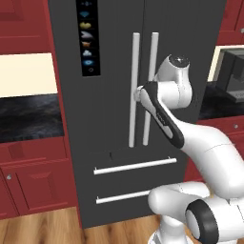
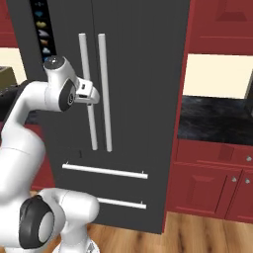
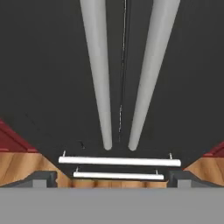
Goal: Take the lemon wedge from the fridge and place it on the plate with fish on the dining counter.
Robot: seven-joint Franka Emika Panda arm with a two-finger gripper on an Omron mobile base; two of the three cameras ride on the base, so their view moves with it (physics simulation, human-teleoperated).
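While doors shut | fridge (image 1: pixel 109 119) matte dark grey | handles (image 3: pixel 98 74) round silver bars

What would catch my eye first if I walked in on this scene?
The tall dark grey fridge, doors shut, stands mid-scene between red cabinets, with two long silver handles side by side. The white arm reaches toward those handles, its gripper pointed at them, fingertips spread wide.

Both base views face the closed fridge (image 1: pixel 138 95) (image 2: pixel 123 99) from behind the arm, left and right, sharing its handles and drawers; hand view sits close, looking down the doors.
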